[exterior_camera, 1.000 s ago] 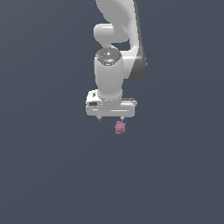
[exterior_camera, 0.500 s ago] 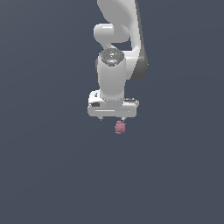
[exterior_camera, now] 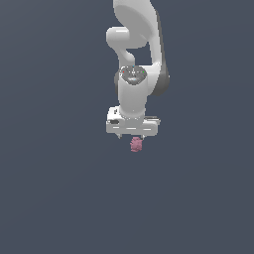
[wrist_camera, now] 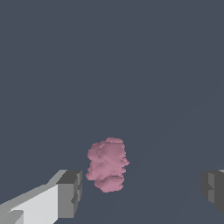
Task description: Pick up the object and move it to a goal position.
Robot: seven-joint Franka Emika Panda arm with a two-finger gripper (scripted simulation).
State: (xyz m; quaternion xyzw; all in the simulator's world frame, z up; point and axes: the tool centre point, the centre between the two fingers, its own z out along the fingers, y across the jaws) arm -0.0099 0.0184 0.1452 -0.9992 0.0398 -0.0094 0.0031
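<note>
One pink clump (wrist_camera: 107,165) between wide-open jaws, untouched; plain dark slate backdrop everywhere.

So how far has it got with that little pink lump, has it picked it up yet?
Not yet. Done: the arm has brought its end effector right above the pink lump. In hand: lining up the grab; in the wrist view the lump sits between the two fingers, which stand wide apart and do not touch it. Left: closing on it, lifting, and carrying it to the goal, which no view shows.
</note>
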